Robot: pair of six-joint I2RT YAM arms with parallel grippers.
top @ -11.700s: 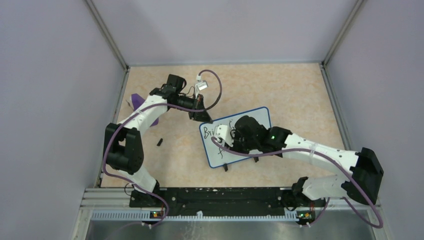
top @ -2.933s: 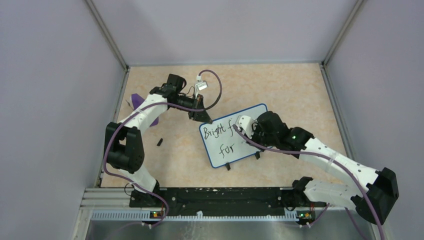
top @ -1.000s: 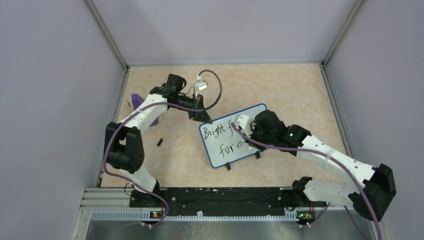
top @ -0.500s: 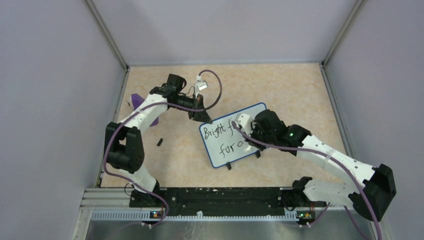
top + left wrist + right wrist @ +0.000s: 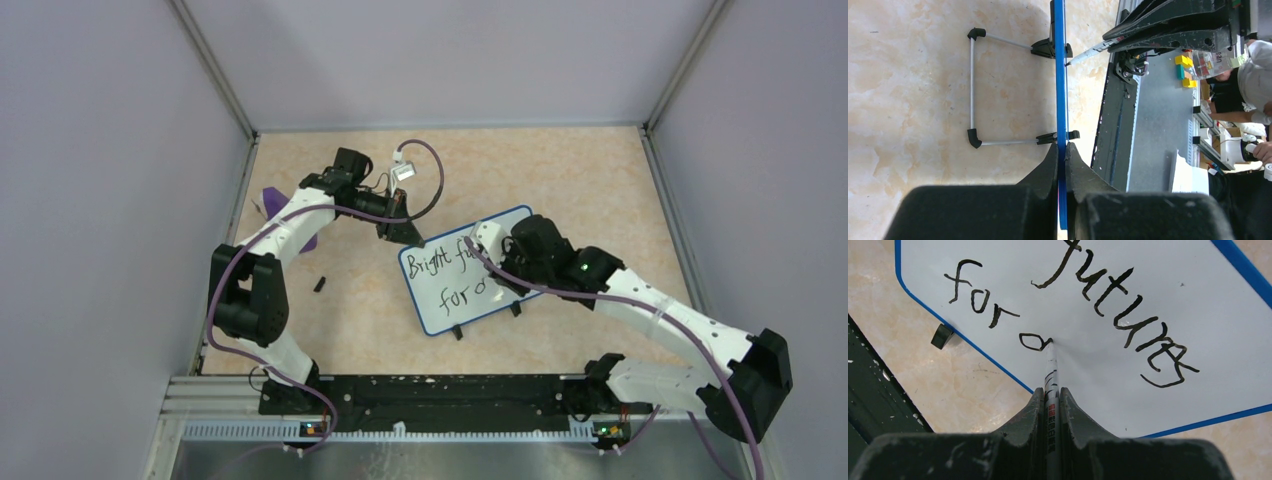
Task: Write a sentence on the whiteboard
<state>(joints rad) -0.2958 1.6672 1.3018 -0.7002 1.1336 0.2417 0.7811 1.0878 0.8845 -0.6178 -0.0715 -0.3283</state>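
My right gripper (image 5: 1050, 392) was clamped tight on a marker (image 5: 1051, 367), its tip touching the whiteboard (image 5: 1168, 285) at the round letter after "for" in the sentence (image 5: 1118, 305). My left gripper (image 5: 1061, 152) pinched the whiteboard's blue frame near the middle of the tabletop (image 5: 580, 180).

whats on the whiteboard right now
On the whiteboard, black lettering: "Bright" from above; "futures", "for" and an unfinished loop in the right wrist view. The marker in the right gripper touches that loop. From above, the arm hides most of "futures".
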